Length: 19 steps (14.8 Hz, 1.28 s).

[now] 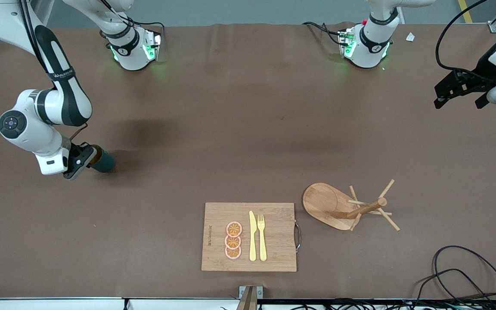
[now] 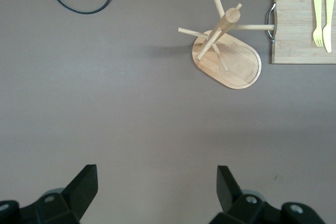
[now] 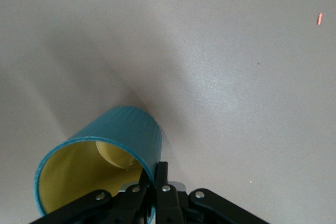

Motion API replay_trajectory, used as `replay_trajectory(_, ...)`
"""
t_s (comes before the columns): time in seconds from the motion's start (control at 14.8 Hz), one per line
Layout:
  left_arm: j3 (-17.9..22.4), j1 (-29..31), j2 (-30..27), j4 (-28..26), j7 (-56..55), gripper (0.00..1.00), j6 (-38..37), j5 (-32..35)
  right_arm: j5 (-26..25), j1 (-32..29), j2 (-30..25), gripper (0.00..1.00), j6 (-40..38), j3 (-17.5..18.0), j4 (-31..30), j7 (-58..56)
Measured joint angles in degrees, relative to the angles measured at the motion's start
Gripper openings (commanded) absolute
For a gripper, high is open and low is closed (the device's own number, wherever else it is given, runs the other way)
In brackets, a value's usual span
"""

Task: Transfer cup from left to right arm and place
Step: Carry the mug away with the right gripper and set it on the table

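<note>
The cup [image 1: 105,162] is a dark teal mug with a yellowish inside. It is upright, low at the table surface toward the right arm's end. My right gripper [image 1: 89,157] is shut on its rim. In the right wrist view the cup [image 3: 126,129] has its mouth toward the camera, and my right gripper [image 3: 157,170] pinches the rim wall, one finger inside and one outside. The handle is hidden. My left gripper [image 1: 459,101] is open and empty, up over the left arm's end of the table. It shows open over bare table in the left wrist view [image 2: 157,179].
A wooden cutting board [image 1: 274,258] with orange slices [image 1: 233,240], a yellow knife [image 1: 252,236] and a fork [image 1: 261,237] lies near the front edge. A wooden mug tree [image 1: 351,206] stands beside it, toward the left arm's end. Black cables [image 1: 463,275] lie at the front corner.
</note>
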Motion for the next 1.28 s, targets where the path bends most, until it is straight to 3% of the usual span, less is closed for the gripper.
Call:
replay_trajectory(0.27, 0.0, 0.0, 0.2, 0.0, 0.0, 1.0, 0.1, 0.0, 0.0, -0.3, 0.9, 0.04, 1.0, 0.0, -0.1, 0.0)
replay_trajectory(0.34, 0.0, 0.0, 0.3, 0.0, 0.0, 1.0, 0.1, 0.0, 0.0, -0.3, 0.8, 0.21, 1.0, 0.0, -0.1, 0.0)
replay_trajectory(0.41, 0.0, 0.0, 0.3, 0.0, 0.0, 1.0, 0.1, 0.0, 0.0, -0.4, 0.9, 0.49, 1.0, 0.0, -0.1, 0.0)
replay_trajectory(0.61, 0.0, 0.0, 0.4, 0.0, 0.0, 1.0, 0.1, 0.0, 0.0, -0.6, 1.1, 0.97, 1.0, 0.0, -0.1, 0.0)
replay_trajectory(0.95, 0.0, 0.0, 0.4, 0.6, 0.0, 1.0, 0.1, 0.0, 0.0, -1.2, 1.2, 1.0, 0.6, 0.1, 0.1, 0.0)
replay_trajectory(1.28, 0.0, -0.2, 0.4, 1.6, 0.0, 1.0, -0.3, 0.0, 2.6, -1.2, 0.2, 1.0, -6.7, 0.6, 5.2, 0.1)
